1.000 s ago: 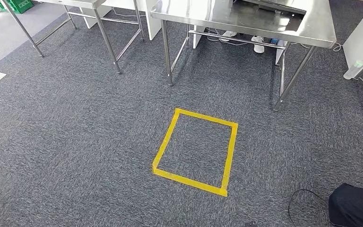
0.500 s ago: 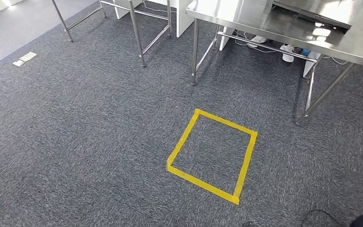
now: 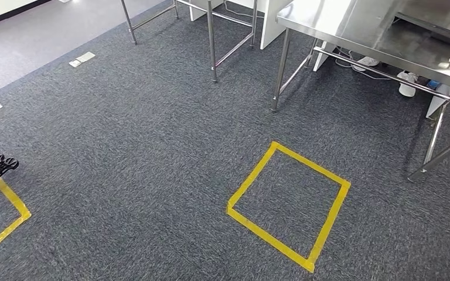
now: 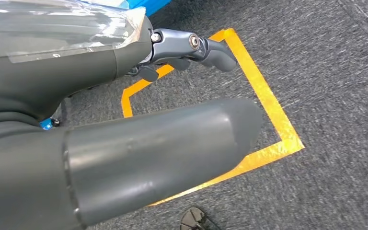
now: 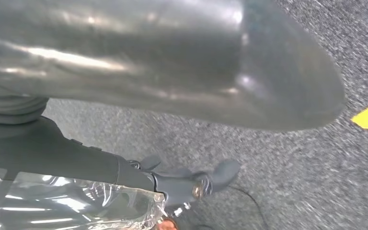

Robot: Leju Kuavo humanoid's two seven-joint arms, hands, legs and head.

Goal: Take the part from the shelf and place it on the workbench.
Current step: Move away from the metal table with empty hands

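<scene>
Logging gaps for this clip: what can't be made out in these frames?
- Workbench: top cut off by the head view's edge.
- Left hand: whether it holds anything; the thumb and clear film cover it in the left wrist view.
- Right hand: the same, with blur, in the right wrist view.

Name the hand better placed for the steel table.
Right, probably: the steel table stands to the head view's right, while the left hand hangs over the tape outline at the far left.

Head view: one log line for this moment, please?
floor: yellow tape square | ahead: steel table | left hand: empty | right hand: empty
</scene>
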